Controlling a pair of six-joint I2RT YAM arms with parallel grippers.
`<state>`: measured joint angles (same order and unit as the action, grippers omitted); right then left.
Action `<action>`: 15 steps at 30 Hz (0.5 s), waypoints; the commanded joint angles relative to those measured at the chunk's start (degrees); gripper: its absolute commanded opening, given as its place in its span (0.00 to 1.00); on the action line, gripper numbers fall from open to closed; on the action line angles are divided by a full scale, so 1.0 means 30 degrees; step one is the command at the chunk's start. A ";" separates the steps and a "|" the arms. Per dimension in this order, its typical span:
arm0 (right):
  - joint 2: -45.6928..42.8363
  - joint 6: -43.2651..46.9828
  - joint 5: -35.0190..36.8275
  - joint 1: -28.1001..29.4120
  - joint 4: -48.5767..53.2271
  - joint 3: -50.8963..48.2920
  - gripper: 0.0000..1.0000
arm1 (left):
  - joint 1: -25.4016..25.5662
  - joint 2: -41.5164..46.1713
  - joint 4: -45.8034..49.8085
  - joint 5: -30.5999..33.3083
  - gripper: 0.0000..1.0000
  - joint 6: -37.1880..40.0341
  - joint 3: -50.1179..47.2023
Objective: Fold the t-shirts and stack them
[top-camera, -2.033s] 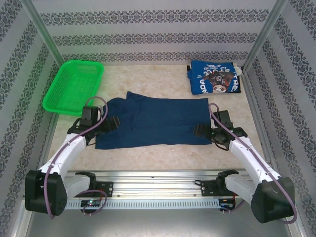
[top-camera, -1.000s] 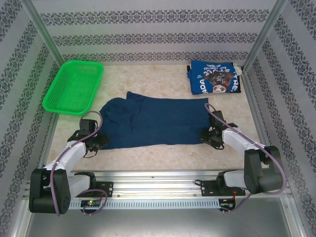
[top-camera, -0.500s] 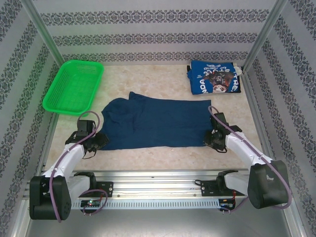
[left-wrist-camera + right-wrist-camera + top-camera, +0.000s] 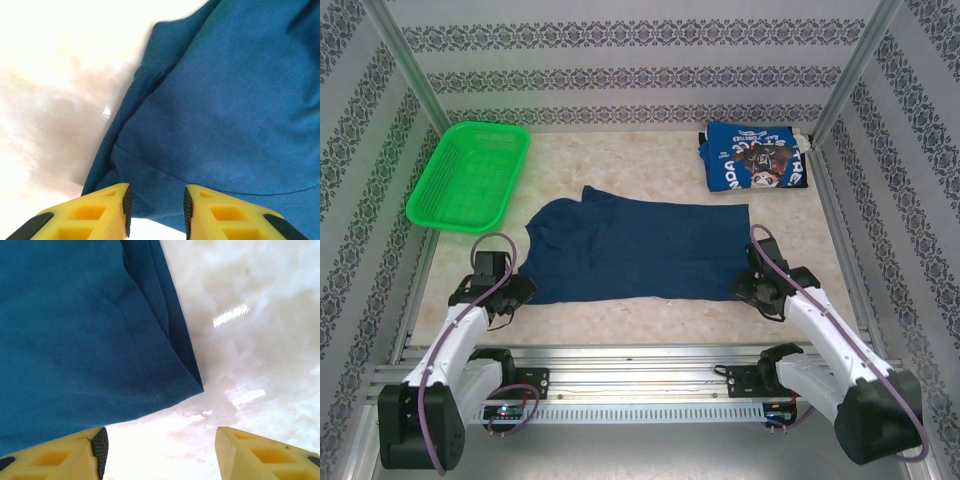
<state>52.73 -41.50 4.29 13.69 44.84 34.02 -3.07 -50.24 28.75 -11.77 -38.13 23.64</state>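
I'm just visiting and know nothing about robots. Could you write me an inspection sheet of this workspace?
Surface: pale marbled tabletop, no spills seen.
Job's things: dark navy cloth t-shirt laid out mid-table; brighter blue printed t-shirt folded at the far right corner.
Clutter: green plastic mesh basket, far left, nothing inside.
Grippers: left claw open over the navy shirt's near left corner; right claw open beside its near right corner, holding nothing.
Cables: purple cable looping along each arm.
Surroundings: patterned wall panels, metal corner posts.
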 commanded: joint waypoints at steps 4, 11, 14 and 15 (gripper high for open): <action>0.0132 0.3225 0.0220 0.0102 -0.0721 0.3668 0.78 | 0.0811 0.1211 0.0962 0.0437 0.41 0.0086 0.3286; 0.5388 0.6719 -0.2034 -0.2475 -0.3469 0.6265 0.79 | 0.3923 -0.4721 -0.2483 0.0499 0.66 0.2998 0.7754; 0.8465 0.7079 -0.3318 -0.3785 -0.4834 0.7718 0.73 | 0.3909 -0.8020 -0.4215 -0.0896 0.76 0.4112 1.0258; 0.9553 0.7300 -0.3730 -0.4063 -0.4791 0.8465 0.71 | 0.3894 -0.9212 -0.4520 -0.1362 0.77 0.4612 1.1546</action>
<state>75.96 -23.75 -2.35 3.49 34.39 55.18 8.29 -72.05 22.17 -12.49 -30.15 52.38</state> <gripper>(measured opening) 0.722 0.764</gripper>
